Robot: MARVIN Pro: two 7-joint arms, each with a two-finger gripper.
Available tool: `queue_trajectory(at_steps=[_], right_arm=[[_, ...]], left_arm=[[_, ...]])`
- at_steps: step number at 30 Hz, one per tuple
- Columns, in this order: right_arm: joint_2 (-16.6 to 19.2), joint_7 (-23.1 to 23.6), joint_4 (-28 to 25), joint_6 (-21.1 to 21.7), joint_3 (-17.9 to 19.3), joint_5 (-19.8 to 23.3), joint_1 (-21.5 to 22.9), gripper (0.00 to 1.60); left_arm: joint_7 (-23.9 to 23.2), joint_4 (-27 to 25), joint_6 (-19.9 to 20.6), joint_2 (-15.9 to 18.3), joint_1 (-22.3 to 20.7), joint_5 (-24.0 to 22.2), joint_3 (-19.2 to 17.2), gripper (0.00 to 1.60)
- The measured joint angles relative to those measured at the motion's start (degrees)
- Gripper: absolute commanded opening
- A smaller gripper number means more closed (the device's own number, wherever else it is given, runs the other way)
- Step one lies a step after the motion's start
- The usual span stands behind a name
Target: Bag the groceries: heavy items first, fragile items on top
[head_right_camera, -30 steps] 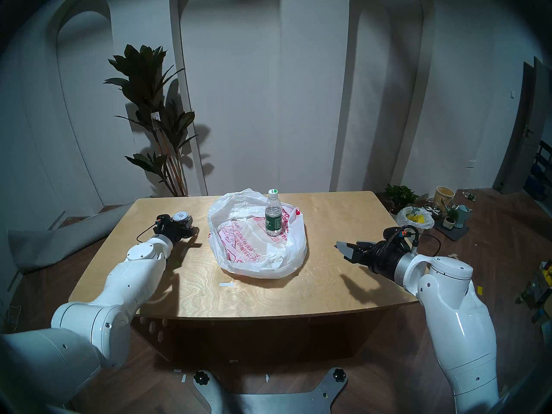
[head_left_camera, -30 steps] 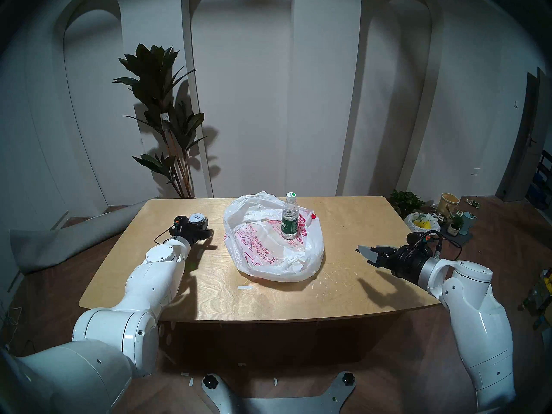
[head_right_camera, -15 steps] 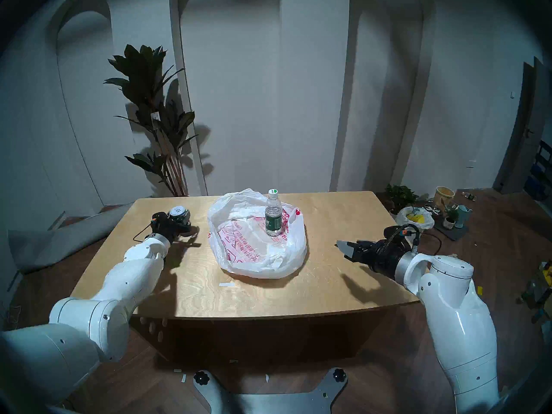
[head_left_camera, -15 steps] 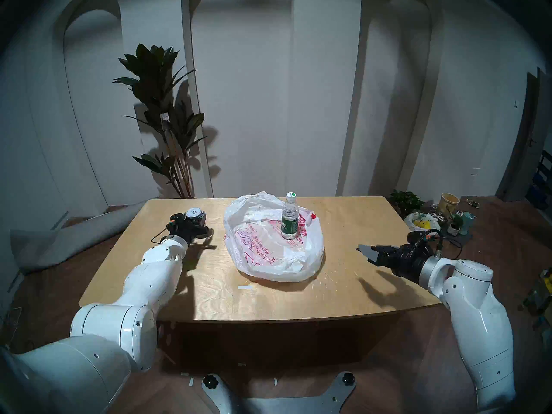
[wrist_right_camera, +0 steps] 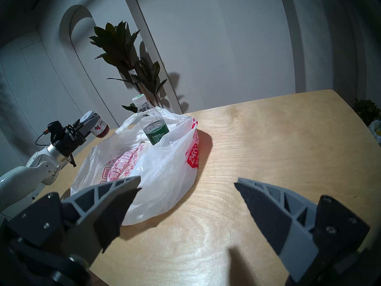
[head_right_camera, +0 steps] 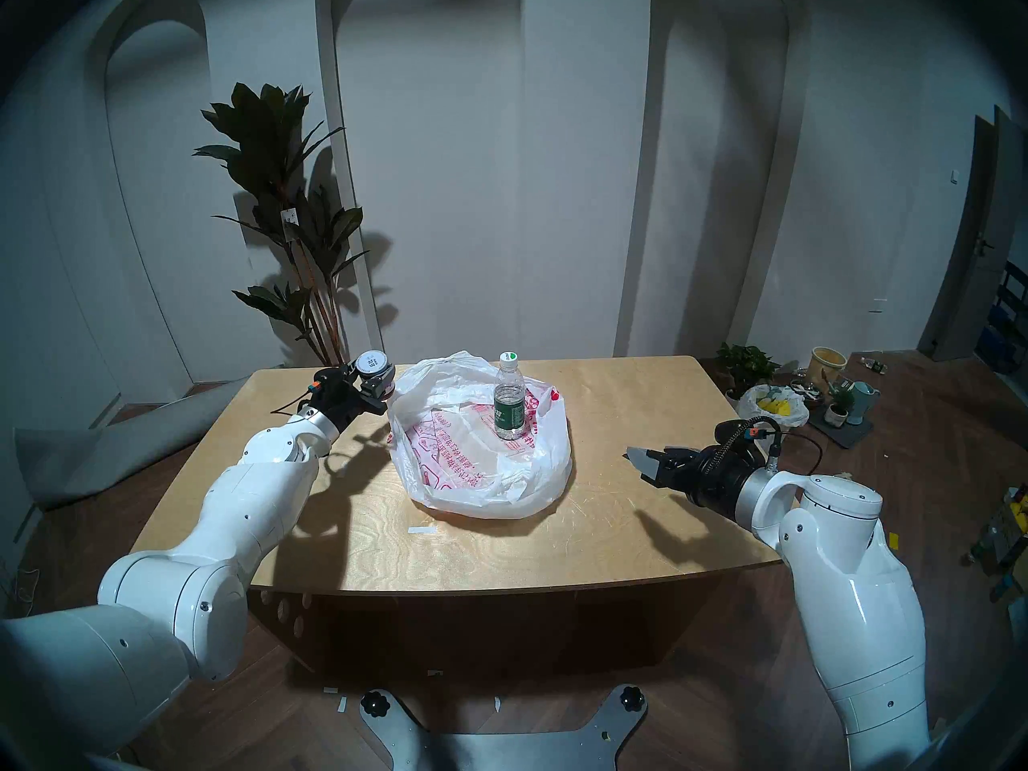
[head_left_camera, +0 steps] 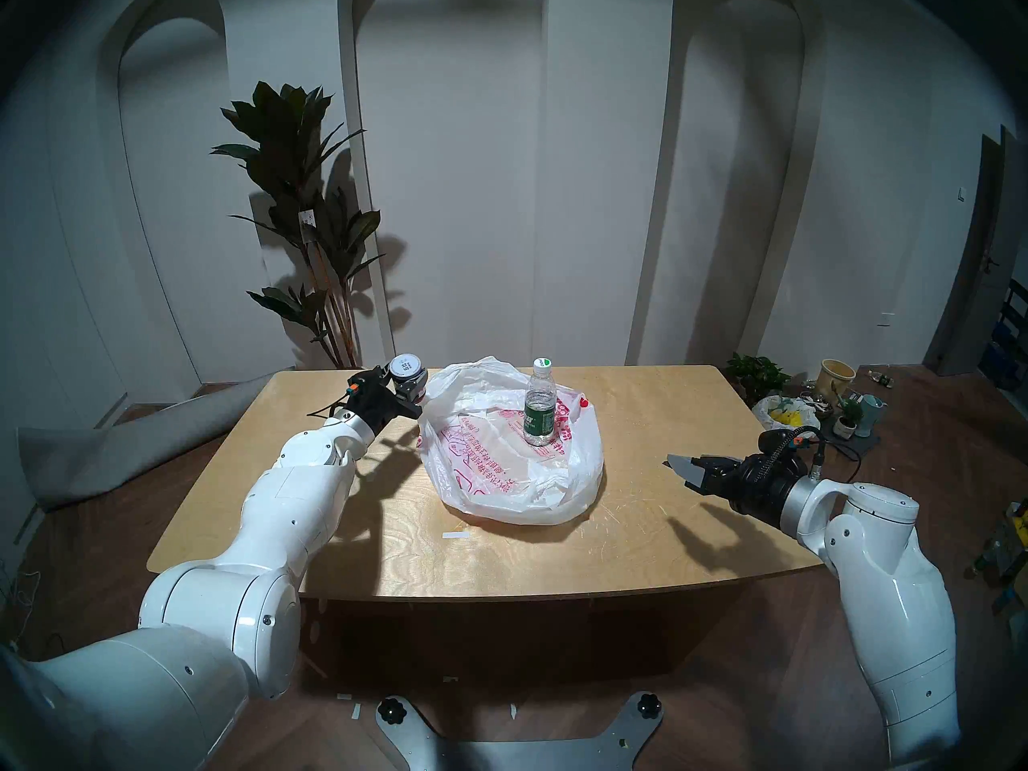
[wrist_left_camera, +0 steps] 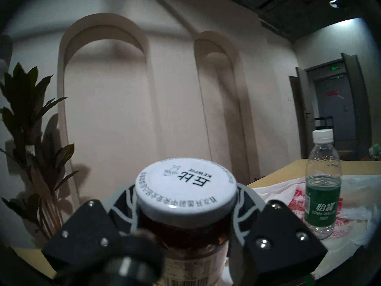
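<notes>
Pale plywood table (head_left_camera: 639, 414): visible grain, satin sheen, fine scratches near my right side. Thin white plastic shopping bag with red print (head_left_camera: 517, 475): crinkled, translucent, slightly glossy. Tall clear plastic water bottle (head_left_camera: 539, 405): smooth, glossy green film label, white plastic cap. Short dark-brown glass jar (wrist_left_camera: 185, 227): glossy; lid smooth, painted white, reads as metal; paper label. My grey ribbed plastic fingers (wrist_right_camera: 274, 209): matt. My arm shells (head_left_camera: 300, 508): glossy white.
</notes>
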Motion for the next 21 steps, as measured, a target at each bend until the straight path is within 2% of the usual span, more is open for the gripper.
queue_trajectory(at_steps=[9, 15, 21], right_arm=[[0.0, 0.0, 0.0, 0.0, 0.0, 0.0, 0.0, 1.6], [0.0, 0.0, -0.1, 0.0, 0.0, 0.0, 0.0, 1.6], [0.0, 0.0, -0.1, 0.0, 0.0, 0.0, 0.0, 1.6]], left_arm=[[-5.0, -6.1, 0.0, -0.1, 0.6, -1.6, 0.2, 0.0], [-6.9, -10.2, 6.4, -1.1, 3.8, -4.7, -0.7, 0.0], [-8.6, -8.9, 13.5, -2.4, 4.1, -5.9, 1.0, 0.0]])
